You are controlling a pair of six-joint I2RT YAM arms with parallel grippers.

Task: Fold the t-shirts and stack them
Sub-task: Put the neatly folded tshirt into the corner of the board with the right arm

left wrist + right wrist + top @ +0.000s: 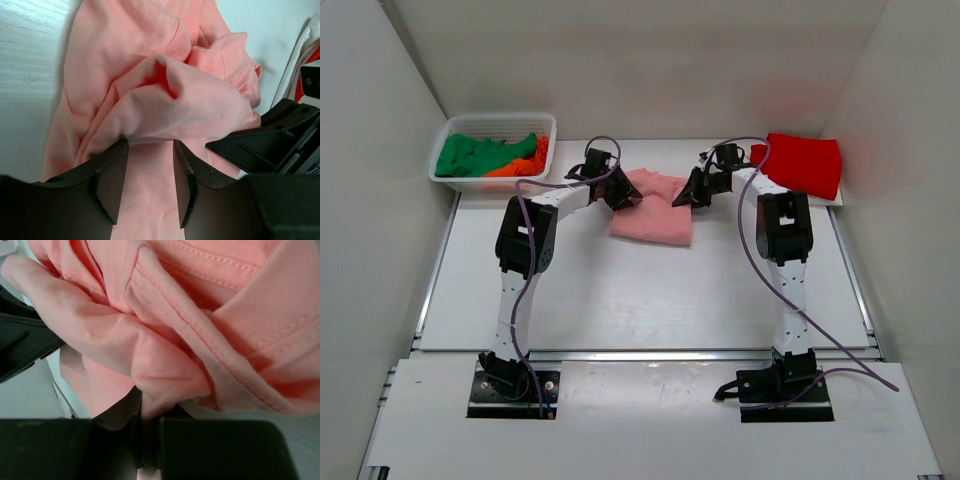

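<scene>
- The salmon-pink t-shirt (655,215) was found bunched on the table (640,300), between the 2 grippers.
- The right gripper (142,415) was closed on a hemmed fold of that shirt, with cloth pinched between its jaws.
- The left gripper (150,142) was seen with its jaws apart. A rumpled fold lay just at its tips and was not visibly pinched.
- For a clean fold, it was judged that 1 layer should be taken fully between the left fingers before any lift.
- Both edges should then be drawn level so that the creases are pulled out.
- A folded red t-shirt (805,165) lay just beyond the right gripper, probably the base of the stack.
- A white mesh basket (445,170) stood to the outer side of the left gripper, holding a green t-shirt (470,155) and an orange t-shirt (525,165).
- The 2 grippers were close together, so contact between them was judged the main risk.
</scene>
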